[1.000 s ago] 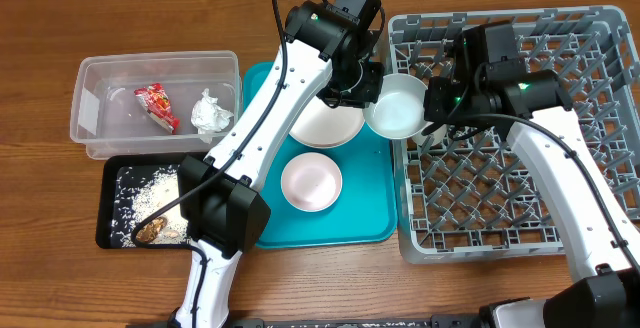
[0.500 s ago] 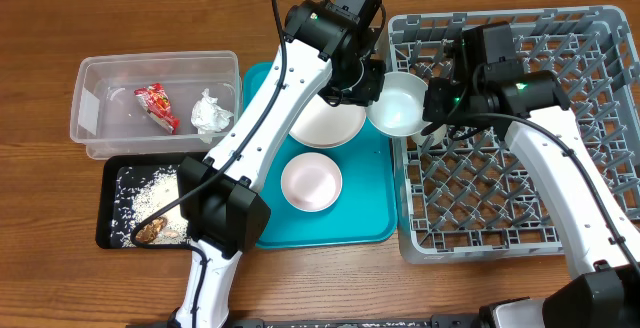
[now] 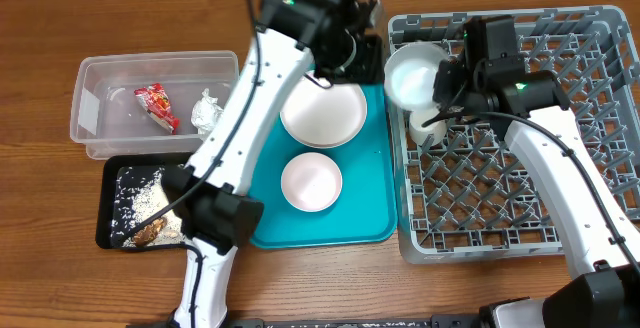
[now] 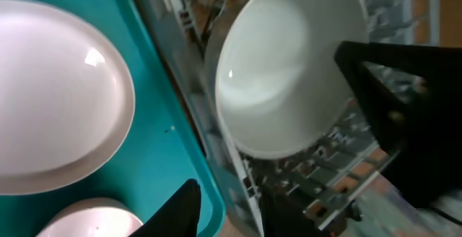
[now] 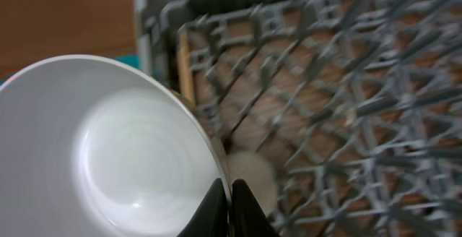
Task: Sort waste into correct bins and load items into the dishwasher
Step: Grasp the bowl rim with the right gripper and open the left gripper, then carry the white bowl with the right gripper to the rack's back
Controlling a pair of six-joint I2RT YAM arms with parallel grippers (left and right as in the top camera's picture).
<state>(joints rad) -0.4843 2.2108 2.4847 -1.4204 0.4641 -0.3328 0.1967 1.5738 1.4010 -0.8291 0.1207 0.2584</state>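
Right gripper (image 5: pixel 229 201) pinching the bowl (image 3: pixel 412 76) by its rim, I should stand it on edge between pegs by the left edge of the rack (image 3: pixel 470 200), clear of the cup (image 3: pixel 426 128).

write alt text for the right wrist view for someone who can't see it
A white bowl fills the lower left, its rim pinched by the right end effector over the corner of the grey rack. A pale cup sits in the rack just behind the rim; wood table shows at top left.

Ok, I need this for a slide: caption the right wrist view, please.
The right gripper pinches a white bowl by its rim at the grey dish rack's corner.
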